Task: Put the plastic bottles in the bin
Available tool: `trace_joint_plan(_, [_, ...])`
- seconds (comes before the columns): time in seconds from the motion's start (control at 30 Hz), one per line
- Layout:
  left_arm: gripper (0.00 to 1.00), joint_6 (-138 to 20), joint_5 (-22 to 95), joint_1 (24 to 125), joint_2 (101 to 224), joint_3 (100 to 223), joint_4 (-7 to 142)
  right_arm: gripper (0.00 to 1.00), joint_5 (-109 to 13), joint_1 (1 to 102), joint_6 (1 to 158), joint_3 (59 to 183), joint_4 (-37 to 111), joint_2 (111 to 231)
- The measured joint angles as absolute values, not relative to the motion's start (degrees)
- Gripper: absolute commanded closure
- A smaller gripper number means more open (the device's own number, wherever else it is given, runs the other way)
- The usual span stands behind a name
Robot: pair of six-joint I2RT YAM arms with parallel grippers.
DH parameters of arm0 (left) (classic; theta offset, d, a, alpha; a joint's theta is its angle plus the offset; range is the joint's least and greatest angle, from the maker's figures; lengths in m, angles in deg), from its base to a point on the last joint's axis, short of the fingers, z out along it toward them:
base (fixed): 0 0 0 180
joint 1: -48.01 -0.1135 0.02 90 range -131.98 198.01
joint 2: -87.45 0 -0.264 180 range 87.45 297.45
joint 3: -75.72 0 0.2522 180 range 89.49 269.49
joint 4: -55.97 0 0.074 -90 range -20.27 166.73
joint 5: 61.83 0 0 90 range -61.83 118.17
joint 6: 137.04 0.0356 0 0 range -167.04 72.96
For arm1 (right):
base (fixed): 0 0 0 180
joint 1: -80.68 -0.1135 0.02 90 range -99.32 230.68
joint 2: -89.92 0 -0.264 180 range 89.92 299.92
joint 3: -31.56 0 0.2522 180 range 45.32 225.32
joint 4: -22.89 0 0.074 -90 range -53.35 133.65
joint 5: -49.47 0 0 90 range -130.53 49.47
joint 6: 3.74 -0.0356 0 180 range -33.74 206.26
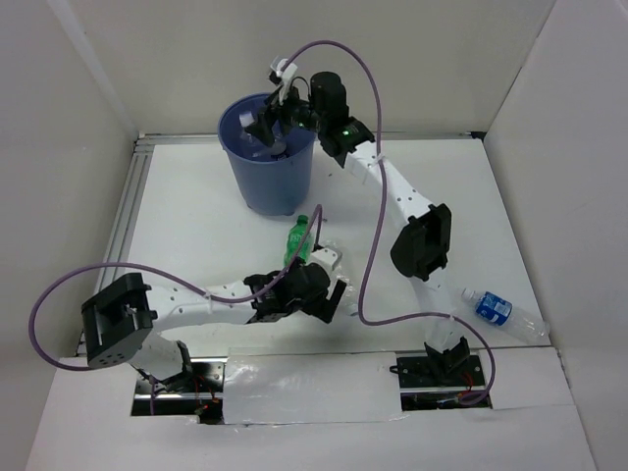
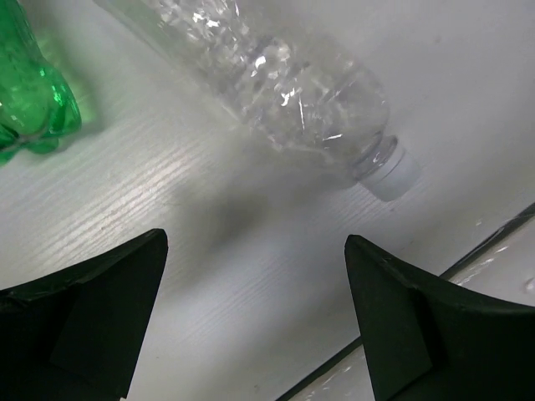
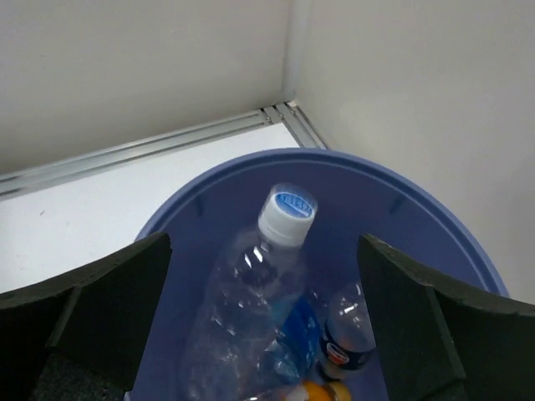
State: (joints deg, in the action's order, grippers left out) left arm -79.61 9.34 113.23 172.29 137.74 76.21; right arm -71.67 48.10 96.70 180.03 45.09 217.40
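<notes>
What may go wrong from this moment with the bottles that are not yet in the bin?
The open left gripper hovers short of the clear bottle; a grasp near its cap might slip on the round plastic.
The green bottle is close beside it and could be knocked away.
The blue-label bottle lies near the right wall, perhaps awkward to reach.

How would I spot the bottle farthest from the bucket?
Find the right arm's base at the near edge; just right of it a clear bottle lies on its side. Unlike the green bottle and the plain clear bottle mid-table, it wears a blue label.
</notes>
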Motion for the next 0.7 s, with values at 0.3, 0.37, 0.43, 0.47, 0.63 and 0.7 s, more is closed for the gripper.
trace_joint_plan(0.3, [0.00,-86.9,6.3,113.2,172.1,150.1,81.8,0.01,-69.3,59.2,92.4,169.2,47.1,207.7])
trace_joint_plan(0.37, [0.00,-90.0,6.1,112.7,174.3,154.0,83.1,0.01,-68.4,64.2,91.7,162.4,47.6,202.5])
trace_joint_plan(0.43, [0.00,-93.8,5.9,112.1,179.2,160.2,86.5,0.01,-68.3,69.5,90.7,154.5,48.6,197.0])
trace_joint_plan(0.47, [0.00,-95.6,5.9,111.7,182.0,163.4,88.4,0.01,-68.5,72.6,90.2,150.8,48.6,194.6])
trace_joint_plan(0.63, [0.00,-103.2,4.6,109.7,198.1,178.6,99.3,0.01,-71.2,83.0,88.9,131.9,49.2,183.5])
trace_joint_plan(0.7, [0.00,-105.9,2.9,109.4,203.5,183.7,104.2,0.01,-72.9,86.2,88.7,126.1,49.4,180.2])
